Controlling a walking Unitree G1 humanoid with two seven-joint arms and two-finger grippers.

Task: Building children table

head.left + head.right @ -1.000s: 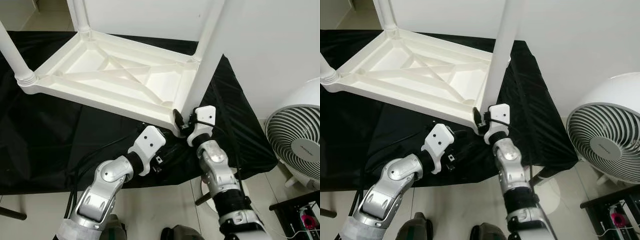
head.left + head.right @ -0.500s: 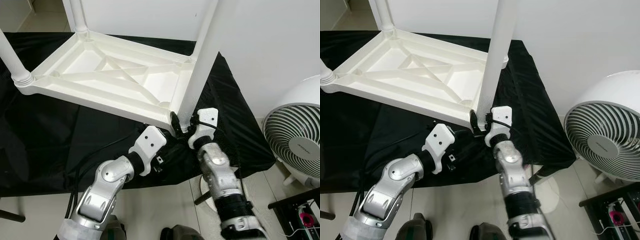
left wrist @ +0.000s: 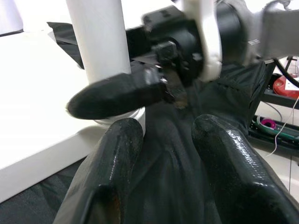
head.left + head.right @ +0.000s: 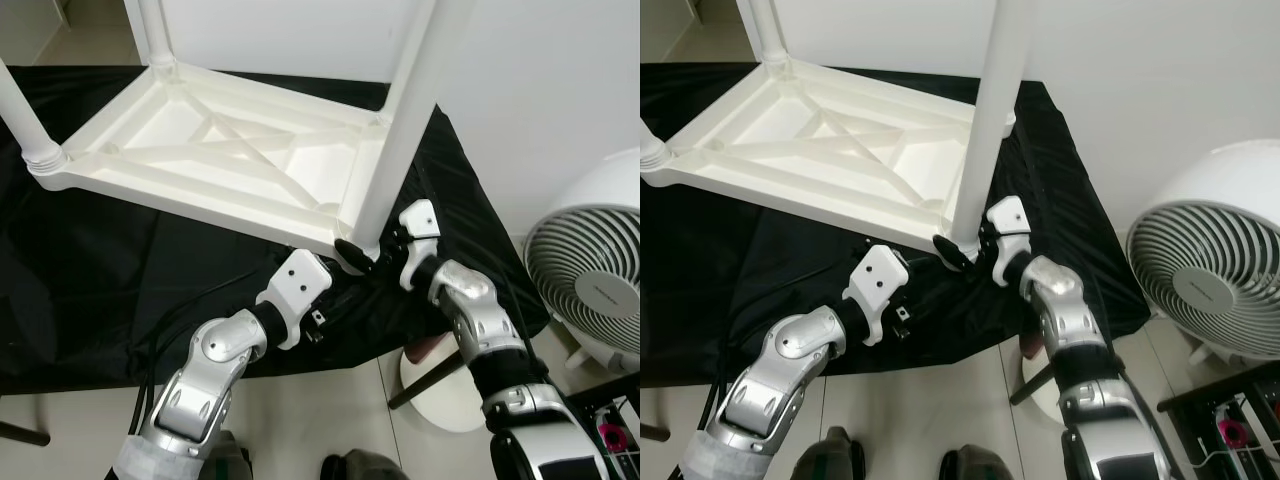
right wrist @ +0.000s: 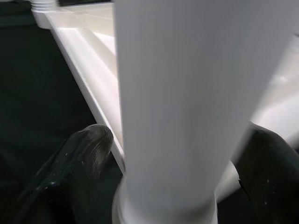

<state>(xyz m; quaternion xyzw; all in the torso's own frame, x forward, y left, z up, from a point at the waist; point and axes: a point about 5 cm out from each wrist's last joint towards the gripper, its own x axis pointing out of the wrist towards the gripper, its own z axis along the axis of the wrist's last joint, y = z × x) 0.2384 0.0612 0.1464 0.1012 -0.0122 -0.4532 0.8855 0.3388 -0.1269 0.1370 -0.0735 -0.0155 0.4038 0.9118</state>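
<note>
The white children's table (image 4: 230, 160) lies upside down on a black cloth (image 4: 100, 270), filling the upper left and centre of my left eye view, its ribbed underside facing up. Its legs stand upward from the corners: one at the left edge (image 4: 22, 110), one at the top (image 4: 158, 30), and the near-right leg (image 4: 400, 120) rising from the corner closest to me, just right of centre.

My right gripper (image 4: 368, 255) is at the base of that near-right leg, reaching in from the right. In the right wrist view the leg (image 5: 182, 102) stands between my two black fingers (image 5: 79, 163), one on each side of it; the jaws are spread about as wide as the leg, and I cannot tell whether the pads actually press on it.

My left gripper (image 3: 163, 177) sits lower, centre of the frame, just under the table's near edge. In the left wrist view its fingers (image 3: 112, 172) are parted with only black cloth between them, holding nothing, and point toward the leg's base and my right gripper.

A white fan (image 4: 590, 290) stands at the right edge, on the tiled floor (image 4: 320, 420)
</note>
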